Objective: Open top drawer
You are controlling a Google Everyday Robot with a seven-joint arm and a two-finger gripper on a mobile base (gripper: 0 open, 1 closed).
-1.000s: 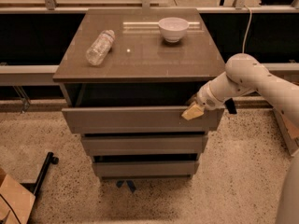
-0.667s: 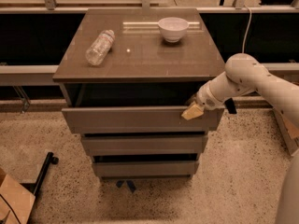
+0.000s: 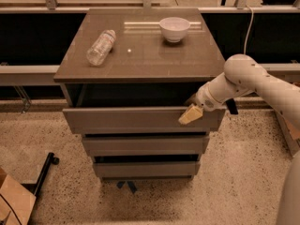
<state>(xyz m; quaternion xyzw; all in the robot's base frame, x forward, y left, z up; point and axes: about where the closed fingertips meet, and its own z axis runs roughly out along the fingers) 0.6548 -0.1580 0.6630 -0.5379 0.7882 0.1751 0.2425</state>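
The top drawer (image 3: 126, 120) is a wide grey-brown flat front, pulled out a little from the cabinet, with a dark gap showing behind its top edge. Two shorter fronts sit below it. My gripper (image 3: 191, 112) is at the drawer's right end, at the top edge of the front panel. One pale yellow fingertip (image 3: 189, 116) lies over the outside of the panel. The white arm (image 3: 253, 81) reaches in from the right.
On the cabinet top (image 3: 140, 60) lie a clear plastic bottle (image 3: 100, 47) on its side at the left and a white bowl (image 3: 174, 28) at the back. A cardboard box (image 3: 11, 200) and a black bar (image 3: 42, 172) are on the floor at the left.
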